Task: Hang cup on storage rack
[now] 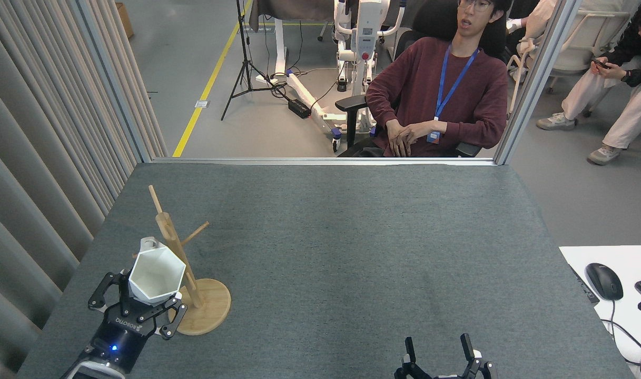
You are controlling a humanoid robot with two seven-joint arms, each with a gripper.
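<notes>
The white hexagonal cup [157, 273] is held mouth-up in my left gripper [141, 301], which is shut on its lower body. The cup's small loop handle [148, 243] points away from me and sits close beside the post of the bamboo storage rack [176, 252]. The cup covers the rack's left peg. The rack stands on its round disc base [207, 310] at the near left of the table. My right gripper [440, 351] is at the bottom edge, open, with nothing between its fingers.
The grey felt table [352, 252] has a curtain along its left side. A seated person [436, 95] faces it from behind the far rail. A white desk with a mouse [603, 280] lies at the right.
</notes>
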